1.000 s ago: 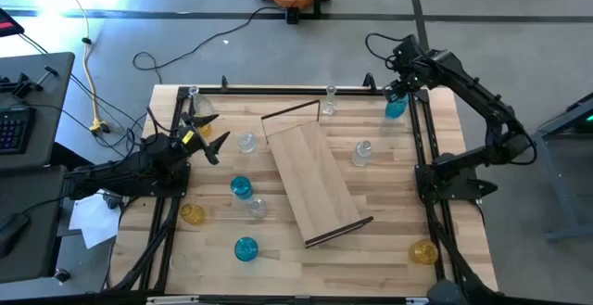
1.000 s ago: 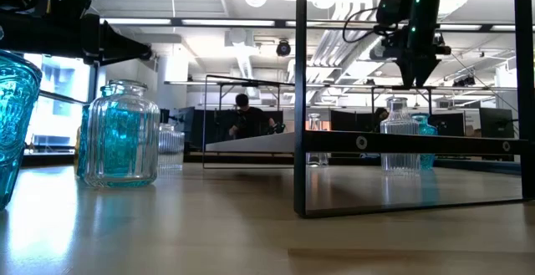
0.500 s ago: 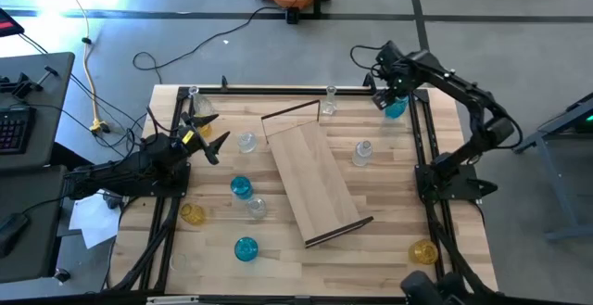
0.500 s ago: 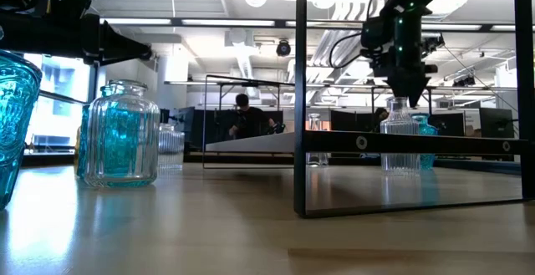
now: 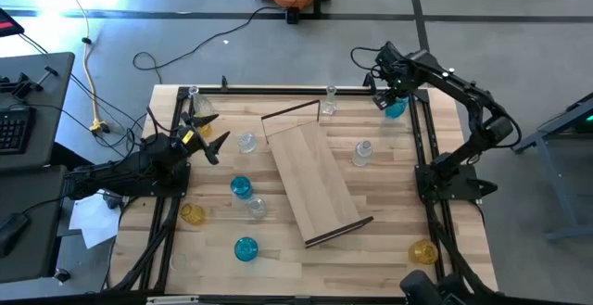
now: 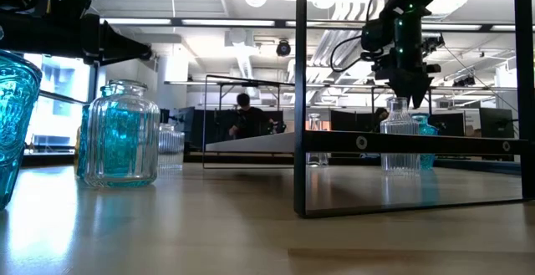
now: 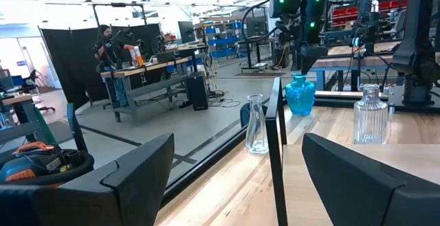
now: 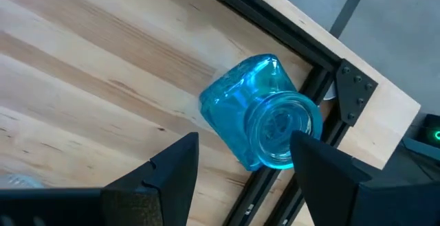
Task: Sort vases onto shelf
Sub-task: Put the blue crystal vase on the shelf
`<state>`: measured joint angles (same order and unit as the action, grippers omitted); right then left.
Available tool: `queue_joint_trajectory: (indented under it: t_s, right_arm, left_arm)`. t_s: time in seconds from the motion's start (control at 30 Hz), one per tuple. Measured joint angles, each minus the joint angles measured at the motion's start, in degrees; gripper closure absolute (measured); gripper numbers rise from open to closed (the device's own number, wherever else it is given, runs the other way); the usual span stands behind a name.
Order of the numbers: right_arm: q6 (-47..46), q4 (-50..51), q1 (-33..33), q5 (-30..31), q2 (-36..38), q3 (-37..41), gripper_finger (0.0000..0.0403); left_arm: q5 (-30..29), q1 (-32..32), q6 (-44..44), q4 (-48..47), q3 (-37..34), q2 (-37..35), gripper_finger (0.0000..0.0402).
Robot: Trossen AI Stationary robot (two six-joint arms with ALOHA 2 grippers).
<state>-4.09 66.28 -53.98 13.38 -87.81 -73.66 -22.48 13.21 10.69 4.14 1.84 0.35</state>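
Above the far right corner of the desk (image 5: 389, 203), the right gripper (image 5: 388, 93) hangs over a blue vase (image 8: 258, 113), fingers spread and empty. You see in the right wrist view why it is posed so: the camera looks straight down the vase's mouth, and the two dark fingers flank the glass without touching it, a stance that suits a descent onto the neck. That vase stands hard against the dark frame rail (image 8: 275, 40) at the corner, which likely explains the top-down approach; a sideways reach would meet the rail.

At the middle of the desk lies the shelf (image 5: 315, 180), set on a slant, its plank bare. No vase stands on it yet, so you may judge the sorting barely begun. Other vases stand scattered on both sides of it, among them a clear ribbed vase (image 5: 362, 152) just right of the plank.

Near the desk's left edge the left gripper (image 5: 206, 131) waits, fingers apart, holding nothing.
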Motion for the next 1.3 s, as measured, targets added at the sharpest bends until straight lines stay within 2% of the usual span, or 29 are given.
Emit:
queue_joint_trajectory:
  t_s: [0.33,0.67,0.83,1.17,1.3]
  right_arm:
    - [-0.28,-4.24,-0.02,-0.15,-0.02,6.94,0.019]
    - [0.51,-7.34,-0.02,-0.1,-0.02,7.47,0.0197]
    - [1.48,-7.03,-0.04,-0.08,-0.02,7.47,0.024]
    - [3.07,-6.21,-0.02,0.18,0.09,7.41,0.0387]
    - [2.88,-6.02,-0.04,-0.04,0.09,7.38,0.0381]
  left_arm:
    - [0.0,0.0,0.01,0.0,0.01,-0.01,0.0087]
    - [0.0,0.0,0.0,0.0,0.0,0.0,0.0087]
    - [0.0,0.0,0.01,0.02,-0.01,-0.01,0.0087]
    - [0.0,0.0,0.0,0.0,0.0,0.0,0.0087]
    - [0.0,0.0,0.0,0.0,-0.01,0.01,0.0087]
